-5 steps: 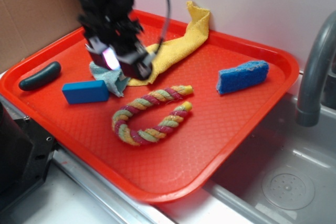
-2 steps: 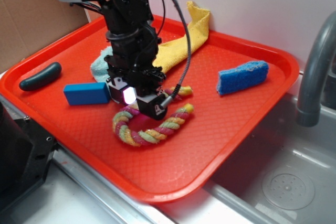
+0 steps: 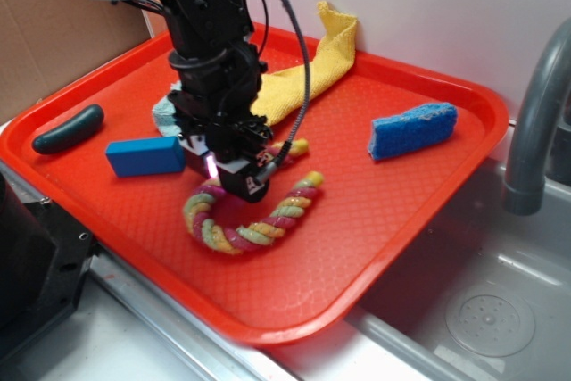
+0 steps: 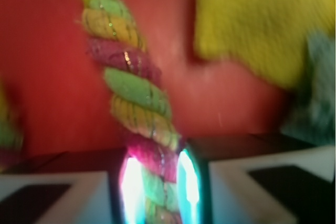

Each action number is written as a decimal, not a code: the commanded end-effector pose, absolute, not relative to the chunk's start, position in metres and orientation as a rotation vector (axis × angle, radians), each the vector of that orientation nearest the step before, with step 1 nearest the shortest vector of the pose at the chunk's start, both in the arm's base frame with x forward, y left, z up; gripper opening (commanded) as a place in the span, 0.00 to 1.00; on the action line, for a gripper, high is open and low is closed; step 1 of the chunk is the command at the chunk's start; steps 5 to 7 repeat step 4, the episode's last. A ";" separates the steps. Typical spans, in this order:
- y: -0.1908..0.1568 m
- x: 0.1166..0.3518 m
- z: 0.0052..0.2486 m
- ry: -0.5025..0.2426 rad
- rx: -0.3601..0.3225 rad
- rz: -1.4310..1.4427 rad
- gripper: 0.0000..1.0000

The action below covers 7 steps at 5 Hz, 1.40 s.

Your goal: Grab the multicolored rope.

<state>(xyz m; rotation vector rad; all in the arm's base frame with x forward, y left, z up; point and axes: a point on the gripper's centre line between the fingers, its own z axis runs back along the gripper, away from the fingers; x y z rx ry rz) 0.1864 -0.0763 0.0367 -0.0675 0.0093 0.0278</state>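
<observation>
- Since a second ago the gripper (image 3: 234,183) has come almost straight down onto the rope (image 3: 259,225); the rope's free ends have shifted a little too.
- Rope position: lying in a U on the red tray (image 3: 419,176), near the middle, between the blue block (image 3: 143,156) and the blue sponge (image 3: 412,129). Far arm of the U runs under the gripper.
- Jaw state: the wrist view shows the two pads (image 4: 131,182) narrowed right onto one strand of rope (image 4: 134,90), touching it on both sides. Looks like a pinch, but you can't confirm a firm hold until it lifts.
- Handling, my read: soft, light, floppy. It will squash under the pads and drape from the grip point, so expect both ends to hang and drag.
- Twisted surface should give decent friction; slip risk is low.
- Grip is on a straight arm of the U, not at the bend, so the load will hang lopsided. Fine for a grab.
- Lift straight up and keep clear of the towel just beside it.
</observation>
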 end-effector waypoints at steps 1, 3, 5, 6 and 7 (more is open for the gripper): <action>-0.077 0.201 0.144 -0.166 0.008 0.075 0.00; -0.044 0.176 0.244 -0.184 0.060 0.382 0.00; -0.042 0.168 0.242 -0.198 0.052 0.407 0.00; -0.042 0.168 0.242 -0.198 0.052 0.407 0.00; -0.042 0.168 0.242 -0.198 0.052 0.407 0.00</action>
